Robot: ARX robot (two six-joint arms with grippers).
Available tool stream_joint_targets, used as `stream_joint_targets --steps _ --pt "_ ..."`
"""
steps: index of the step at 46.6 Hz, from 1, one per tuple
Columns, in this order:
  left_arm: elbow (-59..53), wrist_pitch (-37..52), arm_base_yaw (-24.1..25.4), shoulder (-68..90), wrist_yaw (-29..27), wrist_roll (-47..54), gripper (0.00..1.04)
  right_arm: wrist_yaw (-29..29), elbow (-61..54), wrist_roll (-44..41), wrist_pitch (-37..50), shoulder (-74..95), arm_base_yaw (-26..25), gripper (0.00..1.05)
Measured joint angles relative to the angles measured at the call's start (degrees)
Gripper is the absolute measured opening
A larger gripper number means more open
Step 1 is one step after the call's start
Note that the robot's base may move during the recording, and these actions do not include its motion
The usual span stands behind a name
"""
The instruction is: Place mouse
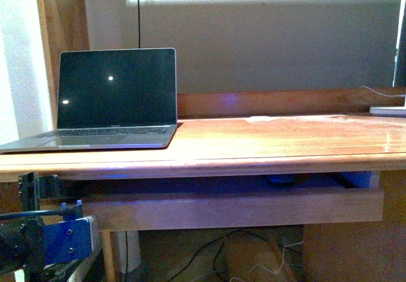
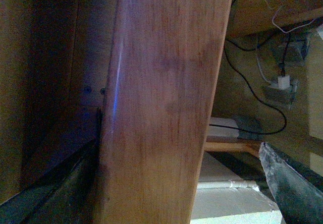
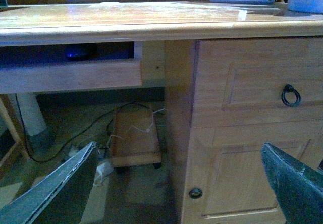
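Room: plain pale wall (image 1: pixel 285 47) behind, with a band of light across its top; dim below the counter. Counter (image 1: pixel 285 139) is long, glossy reddish-brown wood with a rounded front edge and a low wooden back rail. A pull-out tray (image 1: pixel 235 207) hangs under it, with a flat wooden front board and blue light inside. The cabinet (image 3: pixel 242 133) under the counter's right end is lighter wood with panelled fronts. Laptop (image 1: pixel 117 91) sits open at the counter's left end: silver body, screen dark with two small light reflections. A low wooden box (image 3: pixel 135 138) stands on the floor under the tray, thin cables trailing round it. A flat white item (image 1: pixel 388 111) sits at the counter's far right edge. Mouse (image 1: pixel 280 180) is in the tray, right of centre, under the counter top: small, dark, low rounded dome, mostly in shadow with a blue tint, so logo and surface can't be made out. Cabinet hardware: a dark ring pull (image 3: pixel 290 96) up top and a round knob (image 3: pixel 195 192) lower down. Left hand (image 2: pixel 179 144) has its fingers wide apart, a wooden board filling the view between them; can't tell if they touch it. Right hand (image 3: pixel 178 147) also has its fingers spread, holding nothing, low in front of the cabinet and well apart from the mouse.
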Motion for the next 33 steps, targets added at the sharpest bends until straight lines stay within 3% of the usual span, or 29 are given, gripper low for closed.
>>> stream_joint_targets --steps 8,15,21,33 --pt "1.7 -5.2 -0.2 0.5 -1.0 2.6 0.97 0.0 0.0 0.0 0.0 0.0 0.0 0.97" --pt "1.3 -25.0 -1.8 -6.6 -4.2 -2.8 0.97 0.0 0.0 0.0 0.0 0.0 0.0 0.97" --pt "-5.3 -35.6 -3.2 -15.6 -0.8 -9.3 0.97 0.0 0.0 0.0 0.0 0.0 0.0 0.97" --pt "-14.3 -41.8 -8.0 -26.8 7.0 -18.3 0.97 0.0 0.0 0.0 0.0 0.0 0.0 0.97"
